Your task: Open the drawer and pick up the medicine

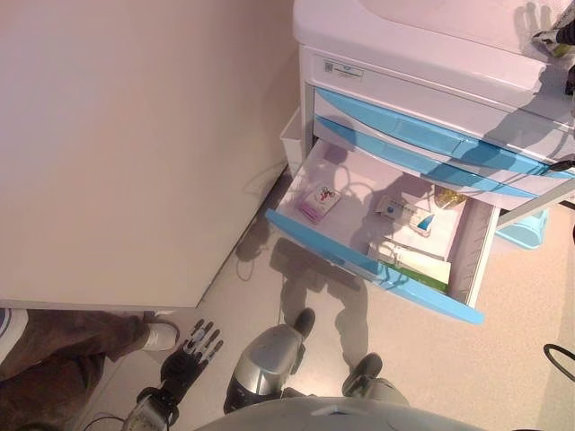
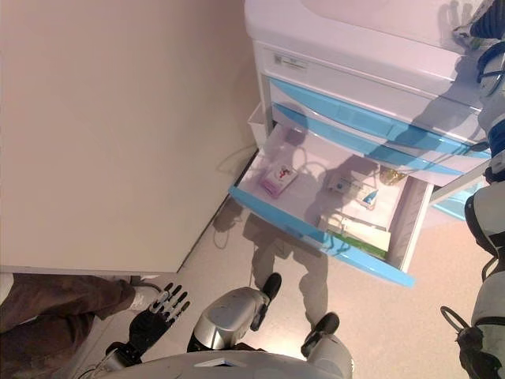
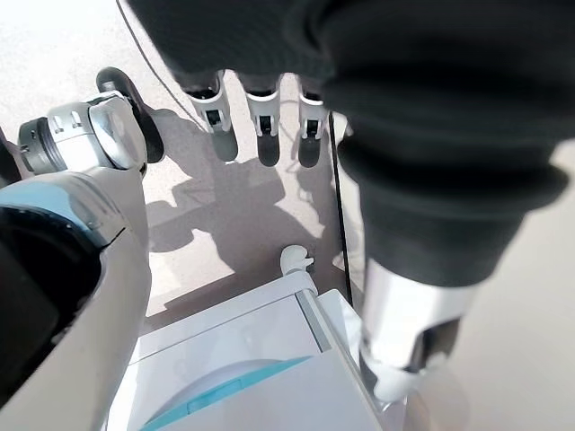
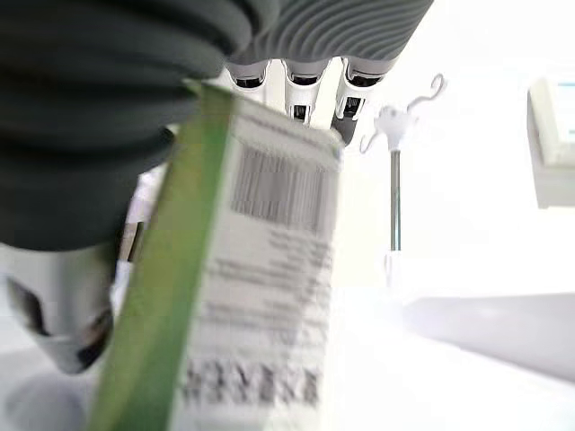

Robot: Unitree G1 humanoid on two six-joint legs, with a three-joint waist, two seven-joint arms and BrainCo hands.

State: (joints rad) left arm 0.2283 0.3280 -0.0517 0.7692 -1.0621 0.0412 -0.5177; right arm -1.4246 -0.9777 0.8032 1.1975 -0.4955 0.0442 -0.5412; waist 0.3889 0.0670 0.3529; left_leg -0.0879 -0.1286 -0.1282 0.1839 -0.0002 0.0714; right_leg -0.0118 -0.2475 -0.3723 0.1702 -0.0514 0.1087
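Observation:
The white cabinet (image 1: 422, 54) has blue-fronted drawers. Its third drawer (image 1: 359, 260) is pulled out. In it lie a pink box (image 1: 319, 202), a small box (image 1: 393, 208), a blue-and-white packet (image 1: 424, 223) and a white-and-green box (image 1: 409, 265). My right hand (image 1: 550, 38) is up over the cabinet top at the far right. In the right wrist view its fingers (image 4: 301, 90) and thumb are spread open right by a white-and-green medicine box (image 4: 260, 269). My left hand (image 1: 193, 350) hangs low at the lower left, open and empty, its fingers (image 3: 260, 112) straight.
A person's leg in brown trousers (image 1: 54, 346) with a white shoe (image 1: 162, 335) is at the lower left, close to my left hand. A pale wall panel (image 1: 135, 135) fills the left. A small white bin (image 1: 292, 139) hangs on the cabinet's side. A blue bin (image 1: 526, 229) stands at the right.

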